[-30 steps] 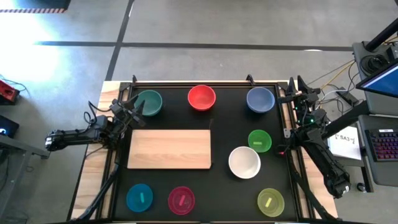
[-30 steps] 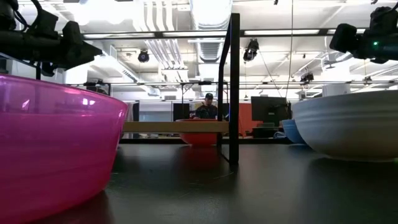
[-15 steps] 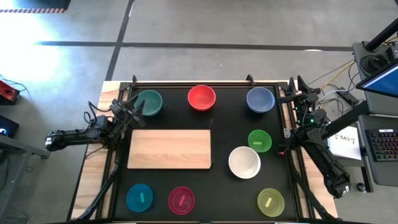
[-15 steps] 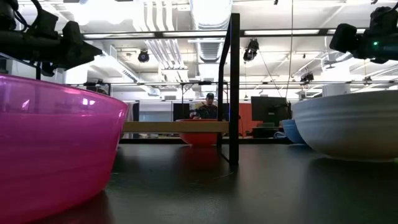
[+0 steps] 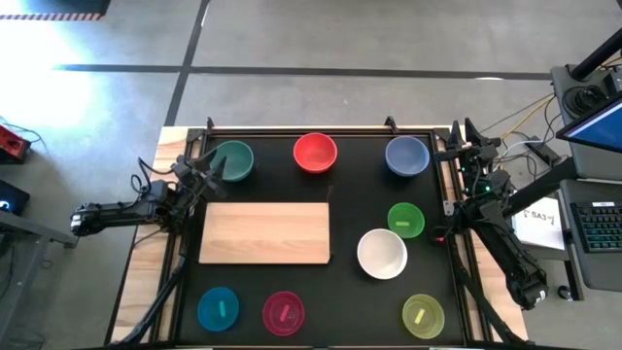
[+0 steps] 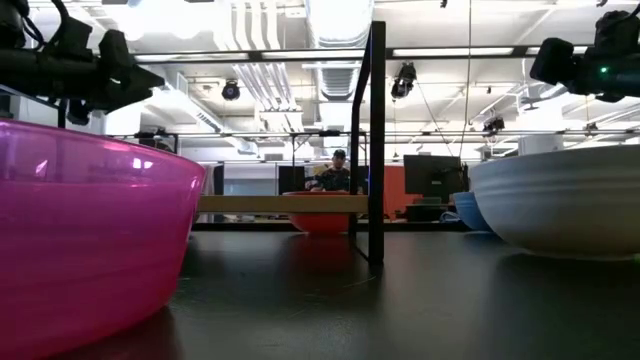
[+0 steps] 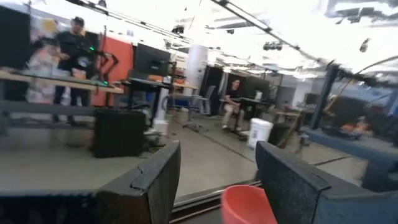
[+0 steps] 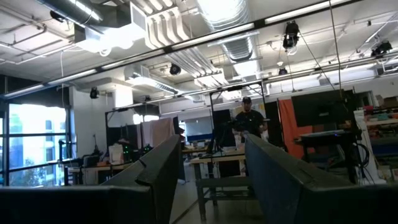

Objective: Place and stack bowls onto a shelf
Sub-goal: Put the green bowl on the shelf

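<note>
Overhead, the black counter (image 5: pixel 340 282) carries eight separate bowls around the bare wooden shelf (image 5: pixel 264 232). Both arms wait at its edges: the left gripper (image 5: pixel 206 173) and right gripper (image 5: pixel 467 156) are spread, gripping nothing. Behind, a person (image 6: pixel 335 172) stands among office desks.

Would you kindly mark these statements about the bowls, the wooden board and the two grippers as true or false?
1. The shelf has no bowl on it. True.
2. The white bowl sits inside the blue bowl. False: they stand apart, the white one nearer the green bowl.
3. The left gripper is beside the dark green bowl with fingers spread. True.
4. The right gripper holds the red bowl. False: it is open at the table's right edge, holding nothing.
5. The magenta bowl is between the cyan bowl and the yellow-green bowl. True.
</note>
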`<state>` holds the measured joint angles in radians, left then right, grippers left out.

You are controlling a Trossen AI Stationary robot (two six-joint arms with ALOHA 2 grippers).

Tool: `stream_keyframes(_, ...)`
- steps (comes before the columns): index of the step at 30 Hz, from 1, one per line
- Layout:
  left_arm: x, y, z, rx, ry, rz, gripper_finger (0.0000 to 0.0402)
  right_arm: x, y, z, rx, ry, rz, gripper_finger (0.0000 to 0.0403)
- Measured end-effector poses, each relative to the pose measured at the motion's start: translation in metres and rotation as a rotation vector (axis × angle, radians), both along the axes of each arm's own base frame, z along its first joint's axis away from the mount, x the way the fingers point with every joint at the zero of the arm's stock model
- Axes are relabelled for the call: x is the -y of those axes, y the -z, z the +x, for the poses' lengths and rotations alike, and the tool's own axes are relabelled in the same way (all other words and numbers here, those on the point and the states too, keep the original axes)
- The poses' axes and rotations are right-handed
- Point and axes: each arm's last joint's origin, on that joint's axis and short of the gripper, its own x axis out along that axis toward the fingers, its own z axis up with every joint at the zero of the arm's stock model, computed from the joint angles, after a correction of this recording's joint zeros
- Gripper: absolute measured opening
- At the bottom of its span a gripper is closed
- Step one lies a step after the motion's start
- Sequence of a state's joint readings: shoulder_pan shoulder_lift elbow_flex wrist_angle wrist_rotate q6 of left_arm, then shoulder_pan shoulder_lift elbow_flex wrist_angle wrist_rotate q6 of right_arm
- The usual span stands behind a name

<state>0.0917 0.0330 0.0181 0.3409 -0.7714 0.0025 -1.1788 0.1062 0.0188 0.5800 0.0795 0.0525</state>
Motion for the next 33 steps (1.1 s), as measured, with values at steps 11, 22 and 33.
stream_keyframes(11, 0.001, -0.007, 0.005, -0.154, 0.044, 0.005, 0.0192, 0.0, 0.0, 0.0, 0.0, 0.0, 0.0, 0.0171)
stream_keyframes(22, 0.0, -0.066, 0.006, -0.351, 0.054, -0.18, 0.0192, 0.0, 0.0, 0.0, 0.0, 0.0, 0.0, 0.0171)
stream_keyframes(33, -0.003, -0.09, 0.021, -0.576, -0.09, -0.392, 0.0192, 0.0, 0.0, 0.0, 0.0, 0.0, 0.0, 0.0171)
